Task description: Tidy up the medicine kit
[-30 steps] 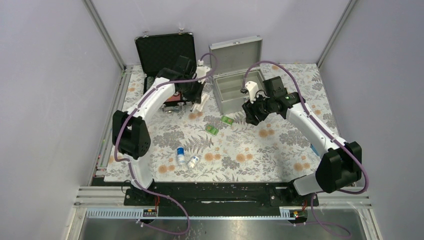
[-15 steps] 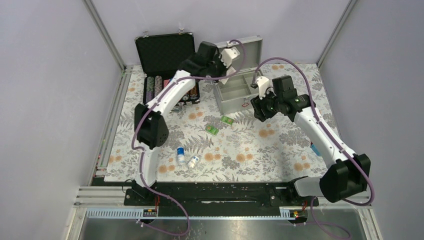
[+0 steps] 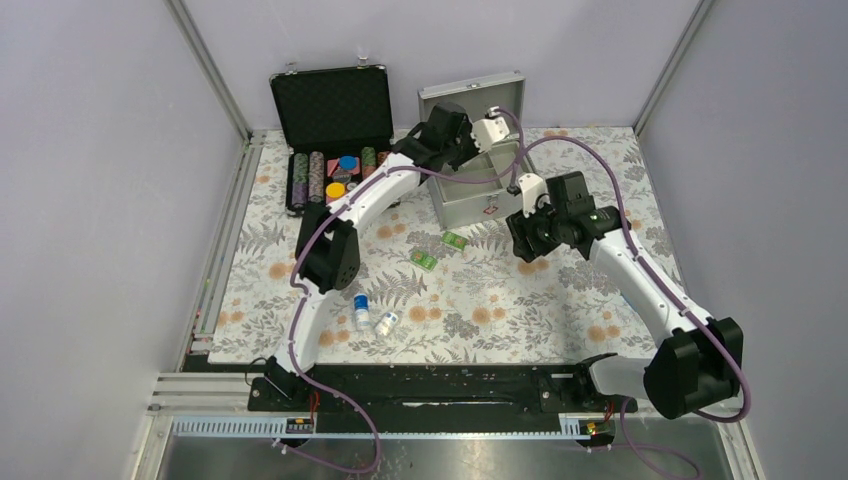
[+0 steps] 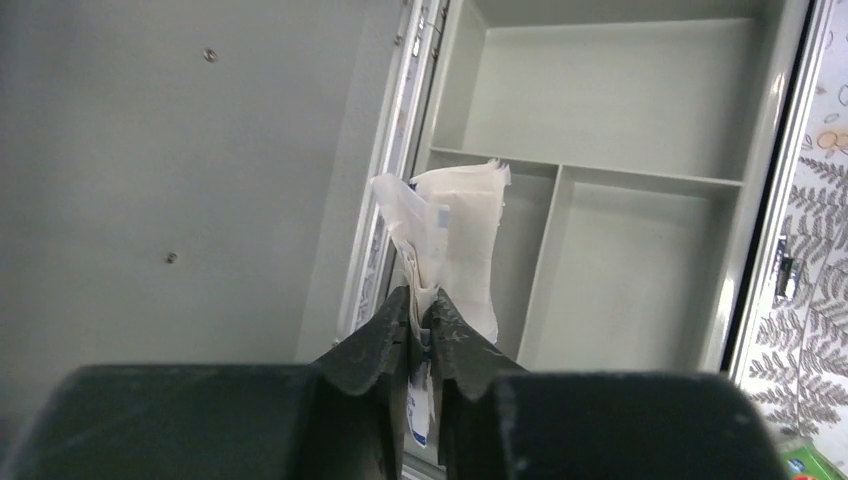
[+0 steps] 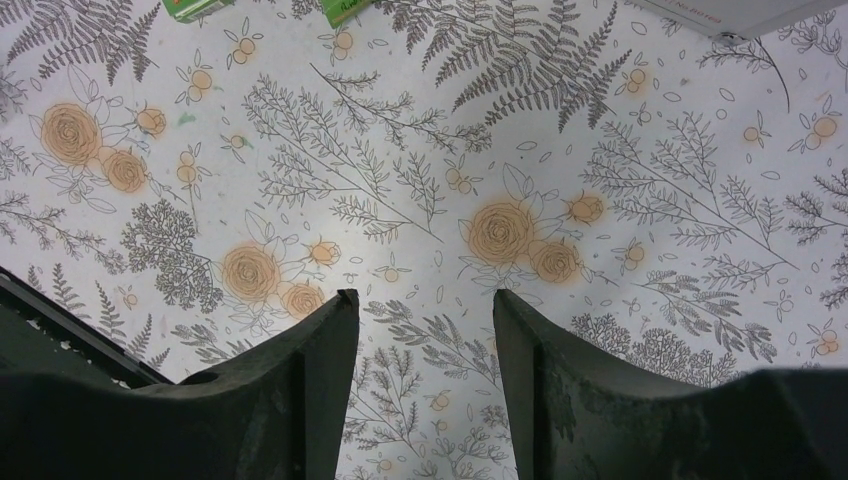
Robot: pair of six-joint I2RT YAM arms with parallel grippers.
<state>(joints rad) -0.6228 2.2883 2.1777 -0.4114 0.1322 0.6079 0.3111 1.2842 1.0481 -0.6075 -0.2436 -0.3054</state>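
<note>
Top view: shifted within the last second from the black case (image 3: 330, 105) to above the open medicine kit (image 3: 478, 208): left gripper (image 3: 483, 145). Kit at table rear, long axis left-right, lid raised behind.

Left wrist view: clamped on a white packet (image 4: 455, 225), long axis pointing into the divided tray (image 4: 620, 180) directly beneath.

Right wrist view: right gripper (image 5: 420, 305) spread, empty, above floral cloth (image 5: 600, 150).
</note>
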